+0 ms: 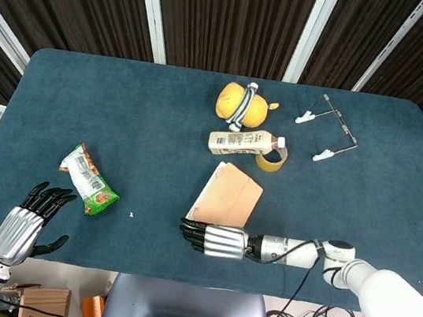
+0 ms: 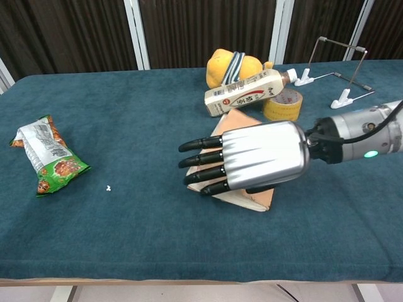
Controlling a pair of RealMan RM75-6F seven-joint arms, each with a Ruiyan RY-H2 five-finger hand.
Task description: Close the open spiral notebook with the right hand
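Observation:
The spiral notebook point(image 1: 229, 195) point(image 2: 235, 122) lies closed on the blue table, its tan cover facing up, just in front of the bottle. My right hand point(image 1: 211, 239) point(image 2: 245, 158) hovers at the notebook's near edge, palm down, fingers stretched out flat toward the left and holding nothing. In the chest view it hides most of the cover. My left hand point(image 1: 27, 220) hangs off the table's front left corner with fingers spread and nothing in them; the chest view does not show it.
A milk-tea bottle point(image 1: 243, 142) point(image 2: 247, 92) lies on its side behind the notebook, with a yellow tape roll point(image 1: 272, 160) point(image 2: 282, 104) and a yellow plush toy point(image 1: 240, 104) point(image 2: 232, 68) nearby. A wire stand point(image 1: 327, 128) point(image 2: 339, 69) sits back right. A green snack bag point(image 1: 89, 181) point(image 2: 45, 154) lies left.

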